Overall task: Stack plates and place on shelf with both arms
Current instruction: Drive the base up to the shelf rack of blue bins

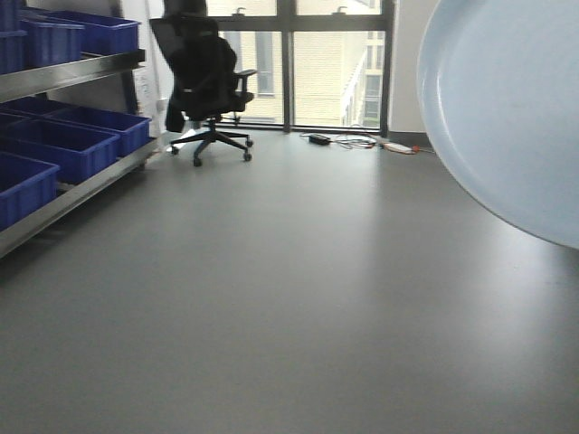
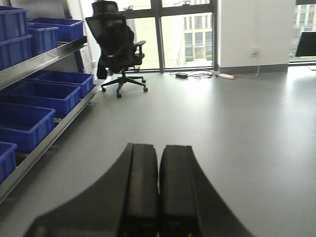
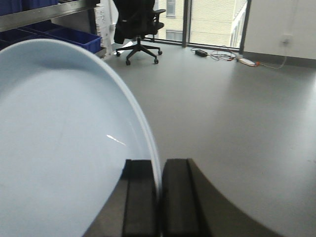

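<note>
A pale blue-white plate [image 3: 64, 143] fills the left of the right wrist view. Its rim runs down between the two black fingers of my right gripper [image 3: 159, 165], which is shut on it. The same plate [image 1: 507, 108] shows large at the upper right of the front view, held in the air and tilted. I see only one plate for certain; a second cannot be told apart. My left gripper [image 2: 158, 148] is shut and empty, its fingers pressed together above the grey floor. The metal shelf [image 2: 44, 57] stands to the left.
The shelf [image 1: 77, 185] holds several deep blue plastic bins [image 1: 63, 145]. A black office chair [image 1: 208, 86] stands by the windows at the back. Cables and a power strip [image 1: 357, 141] lie on the grey floor near the far wall.
</note>
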You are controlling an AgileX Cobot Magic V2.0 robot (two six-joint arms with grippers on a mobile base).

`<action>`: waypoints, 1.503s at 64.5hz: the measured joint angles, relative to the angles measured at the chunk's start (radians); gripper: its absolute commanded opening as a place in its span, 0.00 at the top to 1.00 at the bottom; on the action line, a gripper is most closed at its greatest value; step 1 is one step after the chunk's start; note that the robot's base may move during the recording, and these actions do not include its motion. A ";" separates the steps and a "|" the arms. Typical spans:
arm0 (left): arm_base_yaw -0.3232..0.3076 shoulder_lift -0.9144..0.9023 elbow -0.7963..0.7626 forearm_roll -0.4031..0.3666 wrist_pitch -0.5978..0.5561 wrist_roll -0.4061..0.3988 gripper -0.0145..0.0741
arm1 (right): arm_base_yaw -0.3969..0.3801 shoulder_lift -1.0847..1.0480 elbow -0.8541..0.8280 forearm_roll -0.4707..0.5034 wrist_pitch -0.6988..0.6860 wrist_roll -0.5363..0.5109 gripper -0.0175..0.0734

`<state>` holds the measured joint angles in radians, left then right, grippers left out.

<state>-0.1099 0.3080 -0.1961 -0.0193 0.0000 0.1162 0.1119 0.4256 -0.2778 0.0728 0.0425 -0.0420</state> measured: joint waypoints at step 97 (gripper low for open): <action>0.000 0.000 0.000 0.000 0.000 0.000 0.74 | 0.000 0.000 0.000 0.000 0.000 0.000 0.75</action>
<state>-0.1099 0.3080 -0.1961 -0.0193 0.0000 0.1162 0.1119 0.4256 -0.2778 0.0728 0.0425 -0.0420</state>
